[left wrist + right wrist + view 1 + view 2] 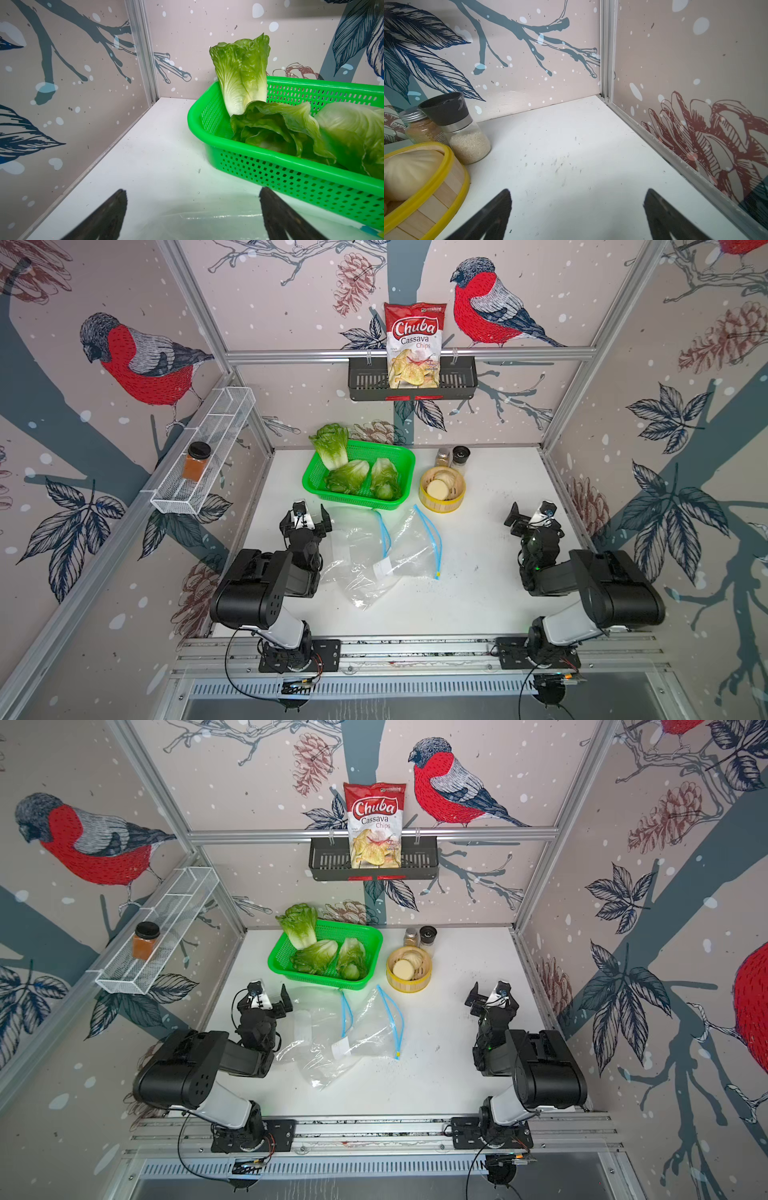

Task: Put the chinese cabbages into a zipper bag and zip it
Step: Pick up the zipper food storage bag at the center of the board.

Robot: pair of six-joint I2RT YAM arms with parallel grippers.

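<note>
Left gripper [192, 199] and right gripper [578, 199] both spread wide, holding nothing. Three chinese cabbages [348, 477] sit in the green mesh basket [357, 501], one propped upright at its far-left corner. Two clear zipper bags [411, 547] lie flat just in front of the basket.
</note>
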